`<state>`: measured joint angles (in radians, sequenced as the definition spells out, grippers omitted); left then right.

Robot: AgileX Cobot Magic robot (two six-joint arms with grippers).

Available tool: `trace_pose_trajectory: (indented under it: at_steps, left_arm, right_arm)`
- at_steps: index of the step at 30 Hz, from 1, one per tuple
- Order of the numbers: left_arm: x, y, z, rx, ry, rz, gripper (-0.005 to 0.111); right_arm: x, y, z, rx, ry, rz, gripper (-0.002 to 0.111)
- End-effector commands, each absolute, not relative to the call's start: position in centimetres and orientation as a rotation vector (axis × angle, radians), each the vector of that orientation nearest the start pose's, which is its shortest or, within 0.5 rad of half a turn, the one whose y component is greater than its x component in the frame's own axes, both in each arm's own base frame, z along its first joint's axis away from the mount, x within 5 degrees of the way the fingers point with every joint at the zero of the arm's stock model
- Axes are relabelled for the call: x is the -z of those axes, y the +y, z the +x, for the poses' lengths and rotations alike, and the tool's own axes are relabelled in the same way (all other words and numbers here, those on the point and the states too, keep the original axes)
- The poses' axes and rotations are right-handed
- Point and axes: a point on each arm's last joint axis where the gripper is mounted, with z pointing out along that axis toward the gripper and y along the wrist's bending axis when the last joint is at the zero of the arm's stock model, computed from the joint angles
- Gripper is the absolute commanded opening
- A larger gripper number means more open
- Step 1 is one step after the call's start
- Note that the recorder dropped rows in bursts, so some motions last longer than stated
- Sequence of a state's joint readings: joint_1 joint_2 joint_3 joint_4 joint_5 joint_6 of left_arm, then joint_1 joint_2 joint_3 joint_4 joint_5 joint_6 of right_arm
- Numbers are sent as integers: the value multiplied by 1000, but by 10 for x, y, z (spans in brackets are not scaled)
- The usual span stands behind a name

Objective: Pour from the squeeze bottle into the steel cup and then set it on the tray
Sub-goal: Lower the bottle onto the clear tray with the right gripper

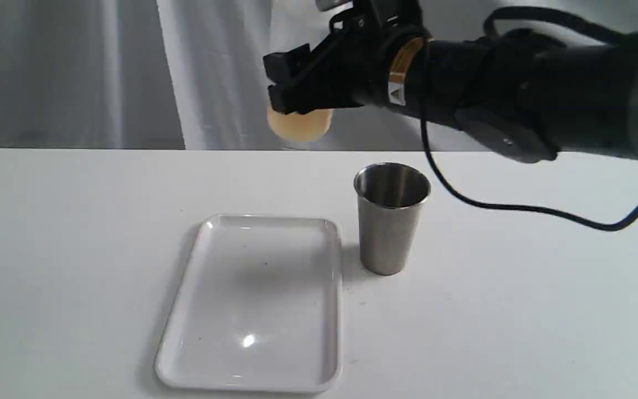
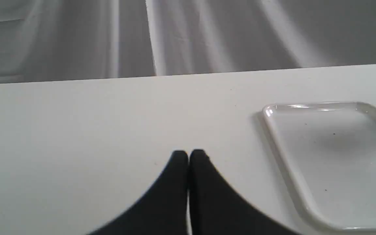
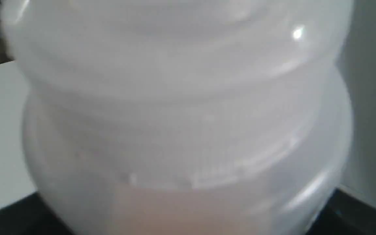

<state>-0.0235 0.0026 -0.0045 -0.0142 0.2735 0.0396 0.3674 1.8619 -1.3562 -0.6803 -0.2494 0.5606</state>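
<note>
One squeeze bottle pinched in right gripper, one steel cup, one tray, left gripper pressed together.

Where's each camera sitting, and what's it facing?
Exterior: off the arms, looking down across the table at tray and steel cup; right gripper holding the squeeze bottle aloft shows.
Left wrist: low over the table, facing the curtain; shut left gripper shows; shares the tray with exterior.
Right wrist: close against the squeeze bottle, which fills it; shared with exterior.
</note>
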Motion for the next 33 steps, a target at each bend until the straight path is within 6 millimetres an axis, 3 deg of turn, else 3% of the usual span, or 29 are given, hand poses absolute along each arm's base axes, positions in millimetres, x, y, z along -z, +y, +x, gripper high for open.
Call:
trace_pose_trajectory:
  at_steps: [1,12,23,33]
  left_arm:
    - [-189,-2,55,5,1749,39,0]
    - [-189,-2,55,3,1749,41,0]
    - [-189,-2,55,5,1749,39,0]
    - [-189,-2,55,5,1749,39,0]
  right_arm:
    - [-267,186,412,-374,1720,-542,0]
    - [-205,221,414,-443,1831,-572,0]
    - [-182,245,402,-444,1904,-639,0]
    - [-164,247,399,-402,1992,-654,0]
